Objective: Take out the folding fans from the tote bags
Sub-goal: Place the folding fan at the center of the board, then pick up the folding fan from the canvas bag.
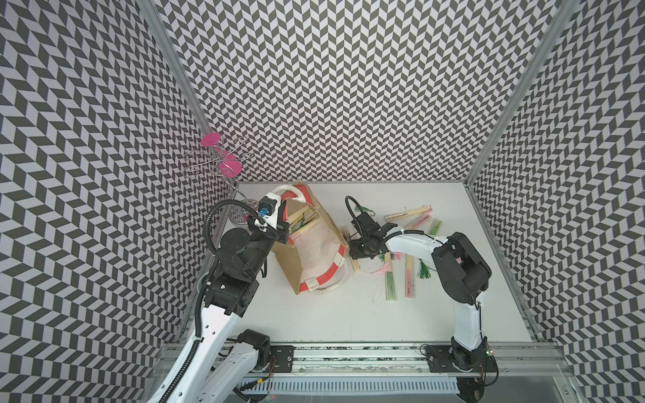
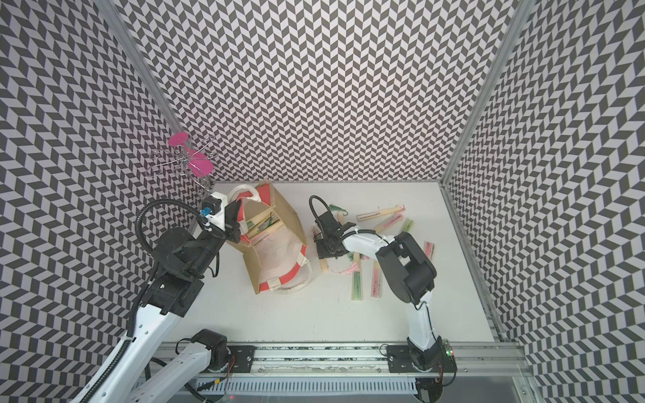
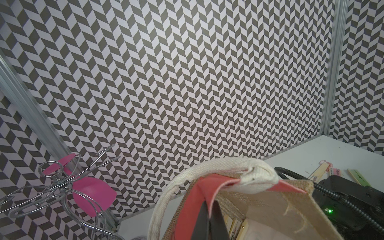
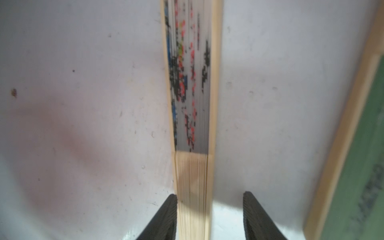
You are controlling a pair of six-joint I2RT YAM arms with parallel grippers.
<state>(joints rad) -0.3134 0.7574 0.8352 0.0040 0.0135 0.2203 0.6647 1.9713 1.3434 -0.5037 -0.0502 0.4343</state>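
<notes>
Right gripper [image 4: 209, 195] is released, its jaws apart around a fan [image 4: 193, 176] that lies on the table [image 1: 349, 314] just beside the bag [image 1: 326, 216]. Left gripper [image 3: 210, 207] is clenched on the bag's red rim. More fans [image 1: 304, 220] lie inside the bag.

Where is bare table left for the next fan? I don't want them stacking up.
The widest bare table lies between the bag, the rail and the right arm. A smaller patch sits at the far right corner, behind the fans. Crowded: the gap between bag and right arm, strewn with fans.
</notes>
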